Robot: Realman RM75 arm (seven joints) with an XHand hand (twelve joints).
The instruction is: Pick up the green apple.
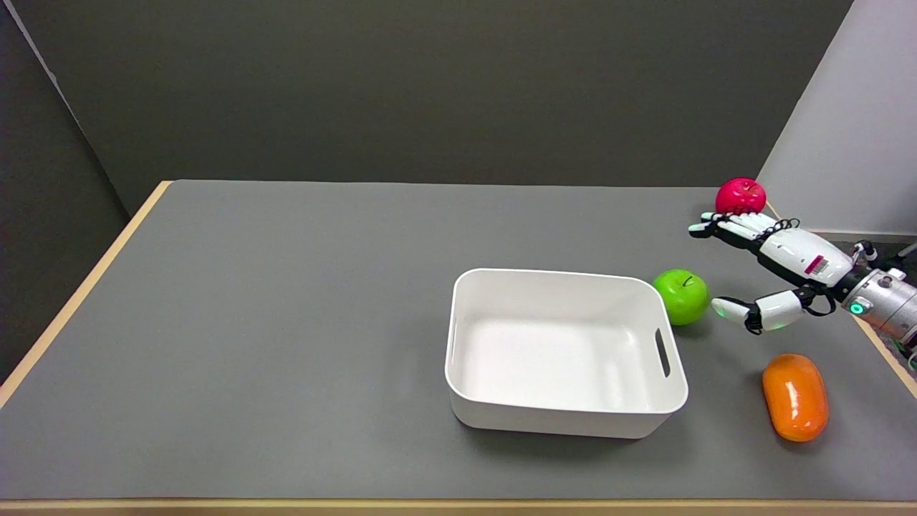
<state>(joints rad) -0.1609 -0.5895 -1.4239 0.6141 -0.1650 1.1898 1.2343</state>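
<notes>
The green apple (681,296) sits on the grey table just right of the white bin's far right corner. My right hand (777,269) hovers immediately right of the apple, open, palm toward it. Its thumb (745,311) points at the apple's lower right side, very near it. The other fingers (727,226) stretch out to the left, behind and above the apple. Nothing is held.
A white bin (566,416) with handle slots stands at centre, touching or nearly touching the apple. A red apple (741,196) lies at the far right edge behind the fingers. An orange oblong fruit (794,396) lies below the hand. The table's right edge (881,351) runs under the wrist.
</notes>
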